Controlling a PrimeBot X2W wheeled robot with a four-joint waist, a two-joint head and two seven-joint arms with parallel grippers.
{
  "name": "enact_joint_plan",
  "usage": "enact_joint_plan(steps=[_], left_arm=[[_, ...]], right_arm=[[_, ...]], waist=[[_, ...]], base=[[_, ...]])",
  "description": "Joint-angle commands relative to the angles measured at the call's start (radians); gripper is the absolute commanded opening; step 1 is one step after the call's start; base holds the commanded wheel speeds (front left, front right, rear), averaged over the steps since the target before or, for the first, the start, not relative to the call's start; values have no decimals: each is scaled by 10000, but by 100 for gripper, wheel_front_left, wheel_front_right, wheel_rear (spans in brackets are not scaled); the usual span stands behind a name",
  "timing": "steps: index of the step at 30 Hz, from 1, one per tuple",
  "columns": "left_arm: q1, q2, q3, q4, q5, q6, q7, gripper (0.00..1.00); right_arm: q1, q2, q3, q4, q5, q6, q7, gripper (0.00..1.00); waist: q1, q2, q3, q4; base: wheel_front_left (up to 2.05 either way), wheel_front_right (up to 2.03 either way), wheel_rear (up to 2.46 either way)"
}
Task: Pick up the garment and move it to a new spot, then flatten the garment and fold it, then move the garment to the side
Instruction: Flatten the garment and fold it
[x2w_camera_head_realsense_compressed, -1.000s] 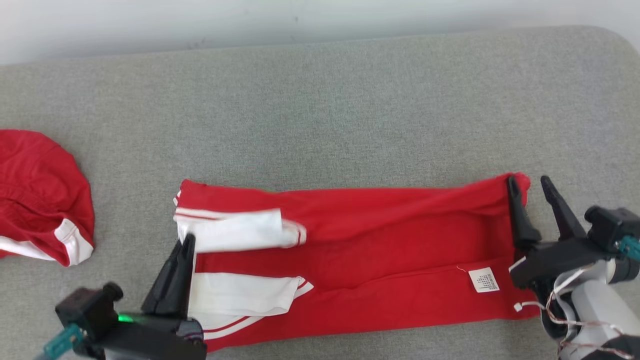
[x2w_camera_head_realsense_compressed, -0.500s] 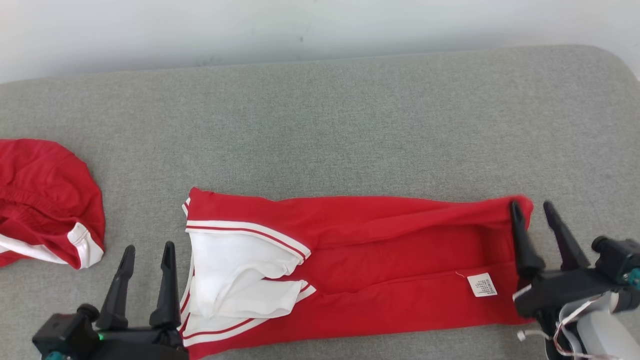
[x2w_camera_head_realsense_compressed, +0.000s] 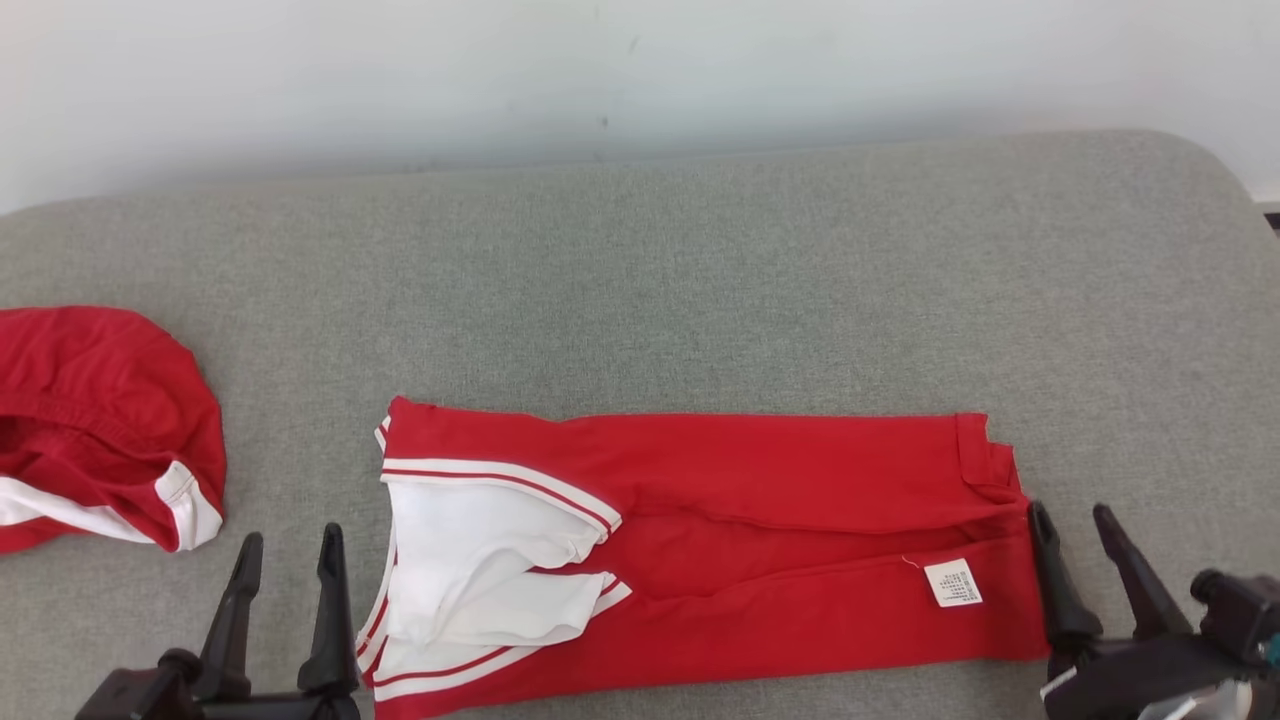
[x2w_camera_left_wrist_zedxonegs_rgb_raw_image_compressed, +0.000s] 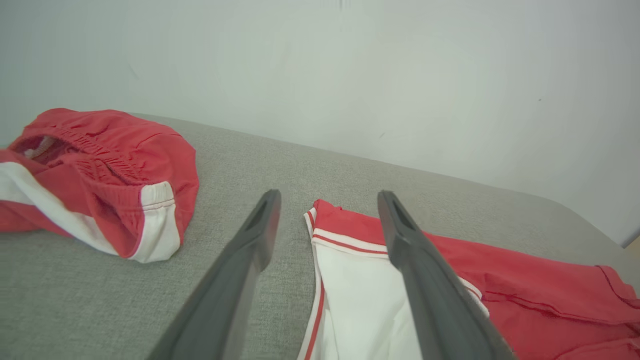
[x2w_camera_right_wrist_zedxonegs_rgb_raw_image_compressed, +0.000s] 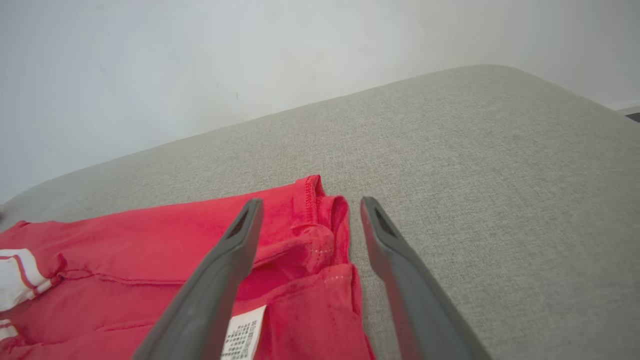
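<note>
Red pile (x2w_camera_head_realsense_compressed: 100, 420) is lying far left on the cushion (x2w_camera_head_realsense_compressed: 700, 280), well apart from the work, and is best left untouched.

Left gripper (x2w_camera_head_realsense_compressed: 290, 537) is being held wide open with nothing in it, just beside the sleeve end of the garment (x2w_camera_head_realsense_compressed: 780, 500). There is no contact with the cloth.

Garment is lying as a long strip across the near middle of the cushion. The white sleeves (x2w_camera_head_realsense_compressed: 480, 560) are tucked on top at its left end, and the label (x2w_camera_head_realsense_compressed: 952, 583) is showing near the right end.

Right gripper (x2w_camera_head_realsense_compressed: 1070, 512) is also being held wide open and empty. From the wrist, its jaws are seen straddling the right edge.

Judged: the lengthwise fold is done and a crosswise fold is being set up.

For a clean fold:
- The sleeves are sitting loose, so they should be pinned or pinched together with the red layers, or they are likely to slide out.
- The hem (x2w_camera_head_realsense_compressed: 985, 460) is bunching at the far right corner. It should be smoothed first, then all layers taken in one low pinch.
- The lift should be kept shallow, and the end carried straight along the strip so the edges are landing flush.
</note>
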Motion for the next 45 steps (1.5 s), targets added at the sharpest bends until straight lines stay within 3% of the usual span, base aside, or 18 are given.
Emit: enact_joint_plan(steps=[1, 10, 22, 29, 37, 45], left_arm=[[199, -95, 96, -15, 126, -53, -8, 100], [557, -243, 449, -337, 798, -122, -8, 100], [1004, -245, 1040, -944, 2348, 167, -9, 100], [1274, -276, 1089, -925, 2512, 269, -9, 100], [877, -291, 962, -787, 2397, 233, -9, 100], [574, -300, 735, -642, 2238, 234, -9, 100]], right_arm=[[318, 75, -103, -170, 27, -24, -59, 100], [1247, 475, -814, -650, -297, -24, -135, 100], [2019, 1158, -1655, -1618, -1214, -24, -147, 100], [1856, 1037, -1535, -1652, -1730, -24, -147, 100], [521, 760, -1302, -440, -2114, -24, 225, 100], [-992, 565, -1090, 1808, -2150, -24, 529, 100]], waist=[[0, 0, -145, -44], [0, 0, -474, -10], [0, 0, -715, 108], [0, 0, -762, 133], [0, 0, -488, 281], [0, 0, -62, 663]], base=[[0, 0, 0], [0, 0, 0], [0, 0, 0], [0, 0, 0], [0, 0, 0], [0, 0, 0]])
